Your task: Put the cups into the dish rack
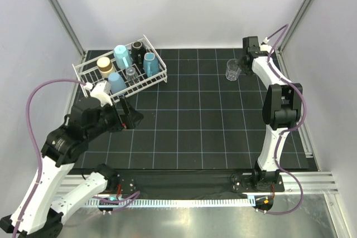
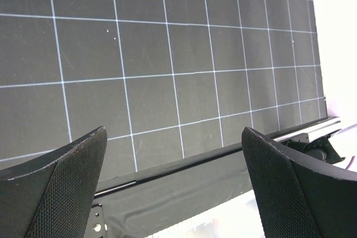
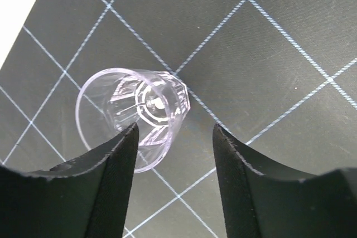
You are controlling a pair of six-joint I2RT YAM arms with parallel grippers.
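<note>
Figure: a robotics laboratory test cell, seen from above my bases. Plain white walls [image 1: 195, 4] framed by slanted metal posts [image 1: 58, 9] enclose a bench [image 1: 223, 218] covered by a black mat [image 1: 189, 121] ruled in a white grid. My two arms [image 1: 277, 107] are bolted to an aluminium rail [image 1: 312, 179] along its near edge and trail purple cables [image 1: 32, 110].
</note>
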